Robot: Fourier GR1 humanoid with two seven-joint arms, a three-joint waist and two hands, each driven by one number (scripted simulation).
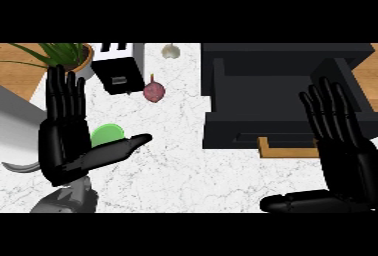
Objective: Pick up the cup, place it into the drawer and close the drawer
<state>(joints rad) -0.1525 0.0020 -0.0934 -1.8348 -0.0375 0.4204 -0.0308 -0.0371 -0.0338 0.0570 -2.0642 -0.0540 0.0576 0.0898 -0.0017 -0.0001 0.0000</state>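
A green cup (108, 134) sits on the white marble counter (177, 155) at the left, mostly hidden behind my left hand (65, 135). That hand is open, fingers straight up and thumb stretched right just below the cup. The black drawer unit (284, 95) stands at the upper right with its drawer open, a wooden handle (288, 150) at its front edge. My right hand (347, 155) is open at the right edge, fingers up over the drawer's right side, thumb pointing left along the bottom.
A black toaster (118, 72) stands at the back left beside a potted plant (63, 55). A purple-red onion (153, 91) lies near the toaster, and a garlic bulb (170, 50) sits at the back edge. A grey object stands far left.
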